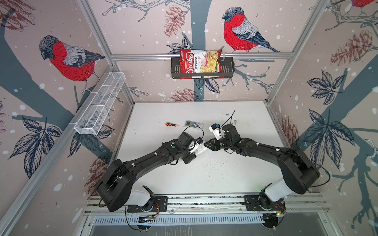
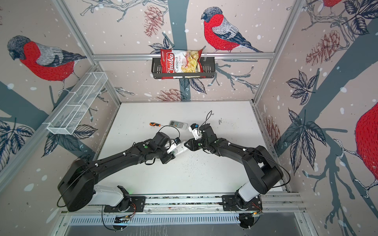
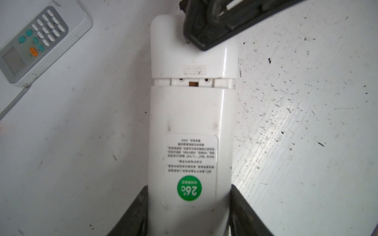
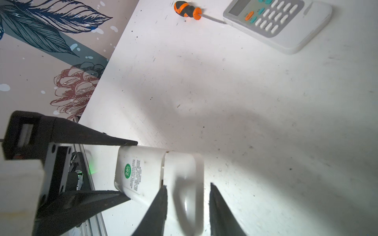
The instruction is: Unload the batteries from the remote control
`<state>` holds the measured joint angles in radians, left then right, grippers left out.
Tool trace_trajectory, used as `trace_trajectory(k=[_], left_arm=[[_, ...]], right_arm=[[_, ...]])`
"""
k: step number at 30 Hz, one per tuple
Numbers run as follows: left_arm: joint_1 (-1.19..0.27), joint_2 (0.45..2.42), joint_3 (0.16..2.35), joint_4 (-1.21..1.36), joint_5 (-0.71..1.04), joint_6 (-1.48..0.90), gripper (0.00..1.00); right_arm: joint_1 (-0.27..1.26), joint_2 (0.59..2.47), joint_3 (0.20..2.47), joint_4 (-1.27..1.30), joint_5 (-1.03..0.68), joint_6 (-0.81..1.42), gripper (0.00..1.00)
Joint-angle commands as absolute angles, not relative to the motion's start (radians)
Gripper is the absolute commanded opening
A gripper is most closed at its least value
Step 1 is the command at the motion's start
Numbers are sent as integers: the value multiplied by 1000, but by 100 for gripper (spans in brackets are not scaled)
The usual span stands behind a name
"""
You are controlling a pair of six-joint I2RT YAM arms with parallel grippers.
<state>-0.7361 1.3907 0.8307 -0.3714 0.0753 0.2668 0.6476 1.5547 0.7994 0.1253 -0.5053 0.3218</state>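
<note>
The white remote control (image 1: 201, 150) (image 3: 190, 114) lies back side up, its green round sticker facing up. My left gripper (image 1: 198, 151) (image 3: 189, 187) is shut on its sticker end, one finger on each long side. The battery cover (image 3: 192, 59) (image 4: 184, 169) has slid a little, so a narrow gap shows at the seam. My right gripper (image 1: 207, 143) (image 4: 187, 186) is partly open around the cover end, one finger at the seam and the other at the remote's tip. The batteries are hidden under the cover.
A second remote (image 1: 194, 124) (image 4: 278, 22) with a grey keypad lies behind the grippers, and an orange-and-black screwdriver (image 1: 170, 124) (image 4: 187, 10) lies beside it. On the back wall a black basket (image 1: 229, 67) holds a chips bag (image 1: 201, 61). A white wire basket (image 1: 100, 104) hangs on the left wall.
</note>
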Motion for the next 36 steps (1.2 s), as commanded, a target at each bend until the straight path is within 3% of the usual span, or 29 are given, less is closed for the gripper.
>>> trace_trajectory(k=[1, 4, 9, 28, 36], left_arm=[[-738, 1397, 834, -342, 83, 271, 43], [-738, 1399, 833, -343, 83, 270, 43], [-738, 1401, 833, -343, 80, 270, 42], [-738, 1407, 831, -339, 68, 269, 41], [-738, 1407, 831, -339, 65, 268, 41]], right_arm=[[647, 1545, 791, 158, -519, 335, 28], [647, 1545, 791, 160, -533, 334, 26], [647, 1546, 785, 163, -546, 330, 32], [653, 1529, 771, 201, -626, 353, 17], [663, 1550, 783, 196, -641, 347, 32]])
